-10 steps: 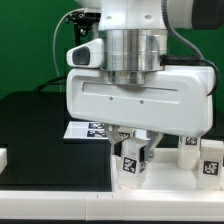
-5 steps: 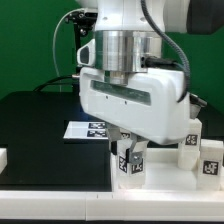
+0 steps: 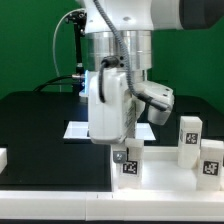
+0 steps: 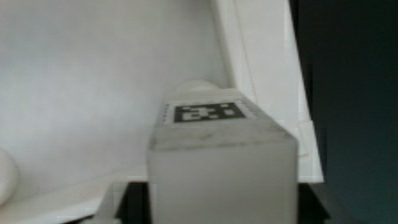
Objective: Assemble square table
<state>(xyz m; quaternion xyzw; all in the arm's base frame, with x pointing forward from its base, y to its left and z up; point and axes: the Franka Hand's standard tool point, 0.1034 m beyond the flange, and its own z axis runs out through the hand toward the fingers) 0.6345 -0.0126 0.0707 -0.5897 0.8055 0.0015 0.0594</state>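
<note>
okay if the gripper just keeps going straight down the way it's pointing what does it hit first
The gripper points down, shut on a tagged leg, so the leg leads. In the wrist view the leg sits over the white tabletop; probably that comes first, though depth is unclear.

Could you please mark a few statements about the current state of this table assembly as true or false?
1. The gripper holds a tagged white leg. True.
2. The table surface is black. True.
3. The backdrop is red. False: the backdrop is green.
4. No other legs are in view. False: two more tagged legs stand at the exterior view's right.
5. The marker board lies behind the arm in the exterior view. True.
</note>
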